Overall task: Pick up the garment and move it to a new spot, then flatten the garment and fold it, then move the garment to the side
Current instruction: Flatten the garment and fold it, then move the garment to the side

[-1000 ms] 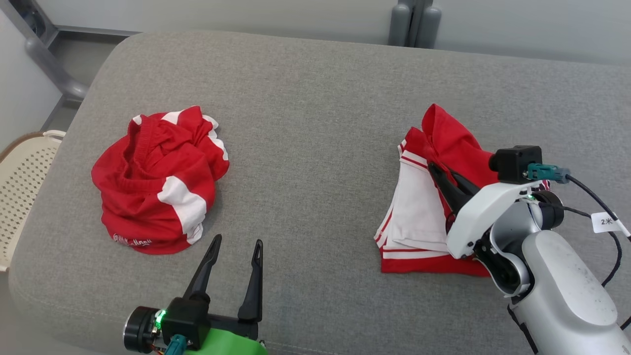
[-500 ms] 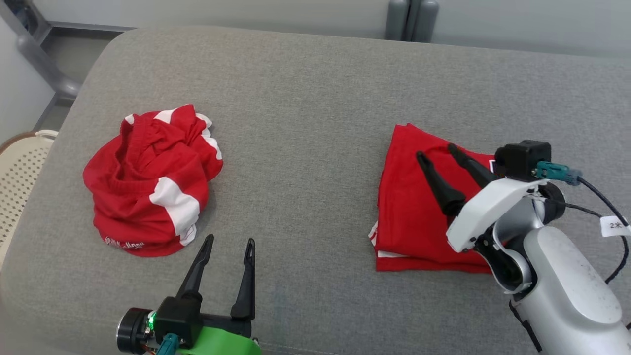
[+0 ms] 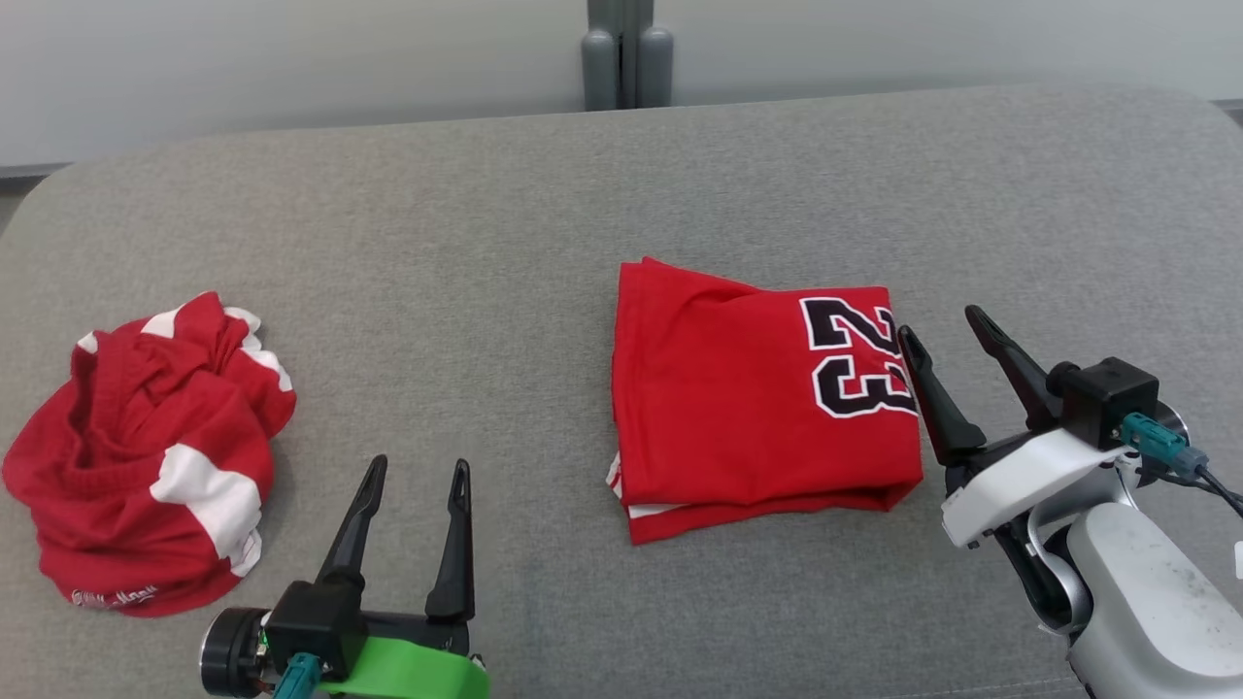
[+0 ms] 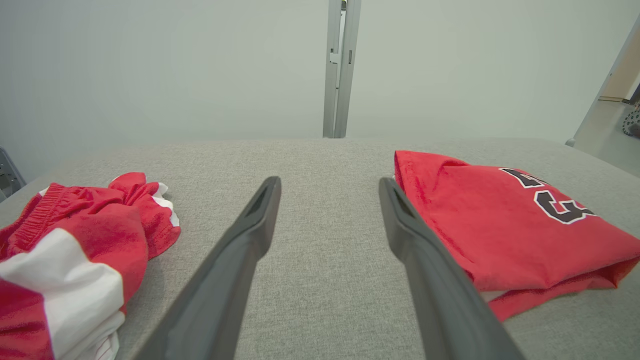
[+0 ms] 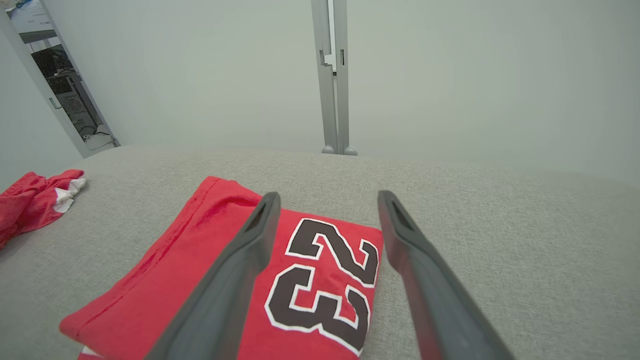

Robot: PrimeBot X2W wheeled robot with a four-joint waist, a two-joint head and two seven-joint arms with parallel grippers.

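Note:
A red garment point(image 3: 757, 398) with a black "23" lies folded flat on the grey cushion point(image 3: 544, 243), right of centre; it also appears as the folded garment point(image 4: 505, 225) and the folded garment point(image 5: 280, 280) in the wrist views. My right gripper point(image 3: 939, 325) stands open just off its right edge, holding nothing, and its fingers point(image 5: 240, 270) frame the number in the right wrist view. My left gripper point(image 3: 418, 471) is open and empty at the lower left, between the two garments, its fingers point(image 4: 240, 260) above bare cushion.
A second red and white garment point(image 3: 146, 466) lies crumpled at the cushion's left end, also visible as the crumpled garment point(image 4: 65, 250). A grey post point(image 3: 626, 49) stands behind the cushion against a pale wall. Bare cushion stretches between and beyond the garments.
The right gripper let go of the garment's last fold and drew back to its right edge, open. The garment now lies folded with the number up. The head camera swung right, shifting everything left.

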